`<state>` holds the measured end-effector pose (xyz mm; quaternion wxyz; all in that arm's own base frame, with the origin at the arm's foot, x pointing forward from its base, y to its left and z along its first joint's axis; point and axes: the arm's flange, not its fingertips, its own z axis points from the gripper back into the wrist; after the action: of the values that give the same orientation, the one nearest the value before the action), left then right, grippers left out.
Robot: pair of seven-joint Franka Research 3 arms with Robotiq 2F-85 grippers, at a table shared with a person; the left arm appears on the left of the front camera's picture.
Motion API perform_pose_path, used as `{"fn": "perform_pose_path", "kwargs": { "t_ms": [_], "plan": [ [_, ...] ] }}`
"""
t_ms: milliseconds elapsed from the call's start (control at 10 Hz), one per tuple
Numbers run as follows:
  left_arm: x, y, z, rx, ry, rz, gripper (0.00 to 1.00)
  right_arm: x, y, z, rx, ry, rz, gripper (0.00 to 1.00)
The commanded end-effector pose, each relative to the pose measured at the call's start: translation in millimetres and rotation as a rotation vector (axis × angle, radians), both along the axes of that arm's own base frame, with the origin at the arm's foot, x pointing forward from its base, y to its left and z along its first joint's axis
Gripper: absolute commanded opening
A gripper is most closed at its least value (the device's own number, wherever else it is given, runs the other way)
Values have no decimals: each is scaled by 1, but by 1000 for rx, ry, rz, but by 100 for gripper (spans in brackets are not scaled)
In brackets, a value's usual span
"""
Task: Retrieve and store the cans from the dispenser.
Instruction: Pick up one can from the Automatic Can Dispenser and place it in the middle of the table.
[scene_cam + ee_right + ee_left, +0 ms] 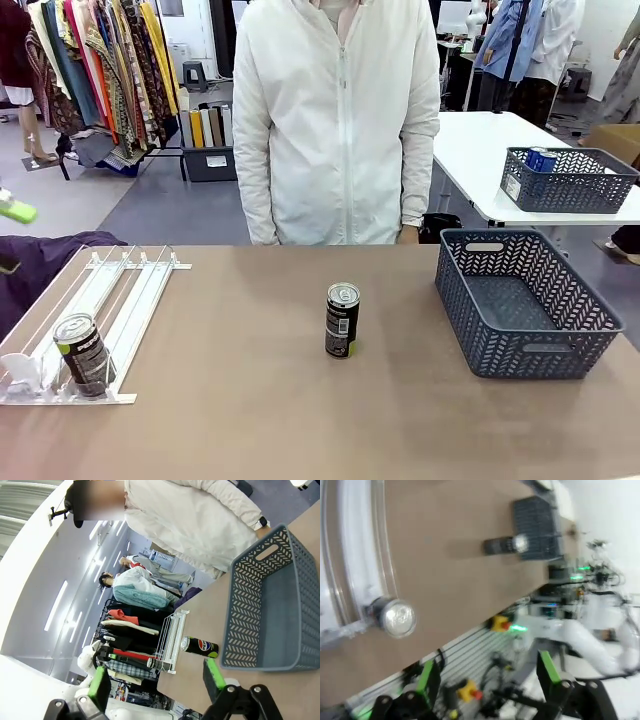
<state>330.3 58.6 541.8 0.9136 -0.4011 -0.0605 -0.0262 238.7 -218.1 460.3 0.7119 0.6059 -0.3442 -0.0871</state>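
Resting at the dispenser's (100, 300) low end, far to the grey basket's (470, 330) left, one dark can (83, 355) sits, a second can (342, 320) stands nearer that basket, and both left gripper (487, 680) and right gripper (156, 682) gape empty, so an off-centre reach could topple either.

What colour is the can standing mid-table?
The can is black with green marks; clearest in right wrist view.

Two dark cans (342, 320) (83, 355), one blue can (541, 159), one white dispenser (120, 290), two grey baskets (480, 330) (560, 190) — one person (335, 120)

Dispenser (140, 290) cut by left edge, standing can (502, 545) blurred, label unreadable in left wrist view
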Motion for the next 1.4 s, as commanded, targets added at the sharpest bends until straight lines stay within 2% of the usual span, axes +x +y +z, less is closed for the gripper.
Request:
{"fn": "perform_pose_path", "kwargs": {
  "t_ms": [0,100,200,300,400,500,1000,1100,1300],
  "plan": [
    [-4,-36,12,530,108,54,100,3,1,4,12,-31,-9,100],
    [0,-59,6,740,161,33,100,3,1,4,12,-31,-9,100],
    [10,-77,1,873,145,104,100,3,1,4,12,-31,-9,100],
    [19,-92,-5,1000,112,134,100,3,1,4,12,-31,-9,100],
    [26,-103,-6,1090,17,206,100,3,1,4,12,-31,-9,100],
    [9,-88,9,672,29,89,100,3,1,4,12,-31,-9,100],
    [12,-89,6,704,30,101,100,3,1,4,12,-31,-9,100],
    [14,-97,-9,729,1,76,100,3,1,4,12,-31,-9,100],
    [14,-107,-45,741,23,136,100,3,1,4,12,-31,-9,100]
  ]
}}
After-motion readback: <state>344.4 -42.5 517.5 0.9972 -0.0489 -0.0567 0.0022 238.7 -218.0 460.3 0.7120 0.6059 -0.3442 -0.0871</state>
